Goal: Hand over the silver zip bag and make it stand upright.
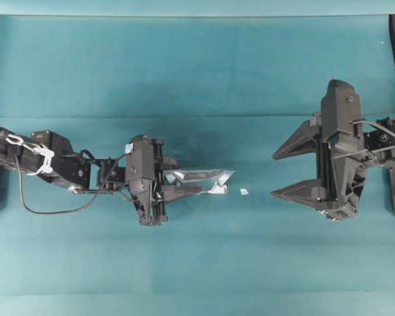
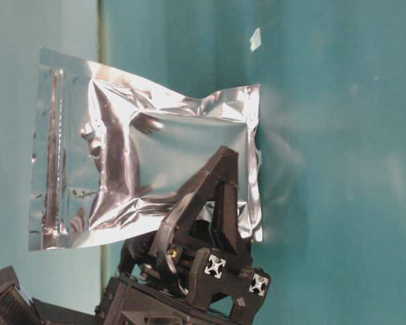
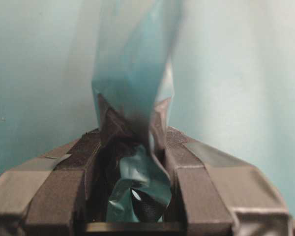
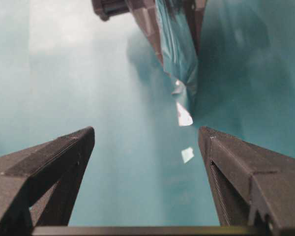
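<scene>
Teal cloth (image 1: 197, 66) is seen to cover the whole work surface, with one small white scrap (image 1: 243, 191) lying on it between the two arms.

The silver zip bag (image 1: 207, 181) is held by the left gripper (image 1: 181, 184), whose fingers are closed on one end of the pouch; in the left wrist view the foil is seen pinched between the pads (image 3: 108, 123) and rising beyond them. From the table-level view the bag (image 2: 149, 156) is judged to be upright with its bottom edge at the cloth, presented broadside with its zip strip at the far end from the fingers.

The right gripper (image 1: 283, 172) is positioned opposite, well apart from the bag, with its fingers spread wide and nothing between them. In the right wrist view the bag's free edge (image 4: 179, 69) is framed ahead, between the open fingertips (image 4: 83, 137).

Progress is assessed as follows: pick-up is done and the bag is offered toward the middle. The handover itself is not yet made, as no contact by the right gripper is shown. Transfer and release by the left gripper remain outstanding.
</scene>
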